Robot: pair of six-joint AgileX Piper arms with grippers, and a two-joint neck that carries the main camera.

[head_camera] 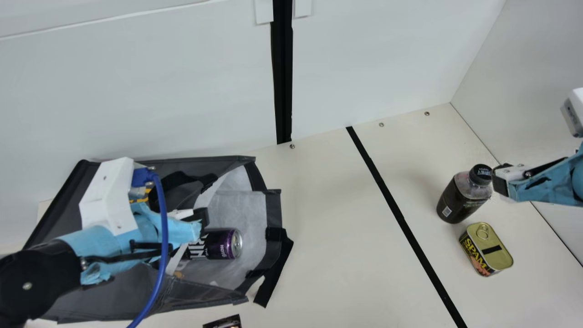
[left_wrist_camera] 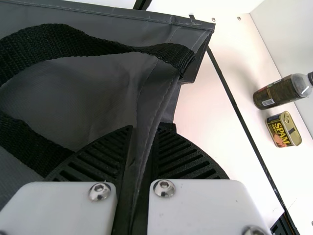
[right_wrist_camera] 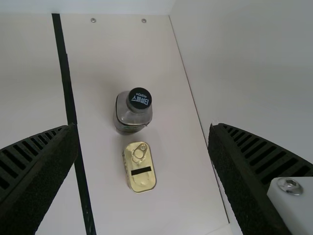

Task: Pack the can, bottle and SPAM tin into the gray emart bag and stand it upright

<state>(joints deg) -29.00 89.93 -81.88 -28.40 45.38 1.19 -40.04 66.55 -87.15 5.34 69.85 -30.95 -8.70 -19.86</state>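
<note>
Pinching a fold of dark fabric at the edge of the gray emart bag (head_camera: 272, 214): left gripper (head_camera: 202, 218), its ribbed fingers closed on either side of the cloth, as the left wrist view shows. Item, the bag: lying on its side around and beneath that gripper, mouth open on the side facing the right gripper (head_camera: 500, 186), pale lining exposed; a black strap (left_wrist_camera: 98, 45) lies near the left gripper's fingertips. Item, the can (head_camera: 223, 243): purple and black, one, on its side within the bag, just beyond the left gripper's fingers, its metal end toward the mouth.

Right gripper: spread wide, nothing between its pads. Item, the bottle (head_camera: 460, 202): dark, black-capped, upright on the table (head_camera: 328, 237), ahead of the right gripper and touching neither finger. Item, the SPAM tin (head_camera: 485, 248): flat, gold ring-pull lid uppermost, near the bottle, likewise ahead of the right gripper and apart from it; both are well apart from the left gripper. Sundry: a black stripe (head_camera: 401, 218) on the table, between the two grippers.
</note>
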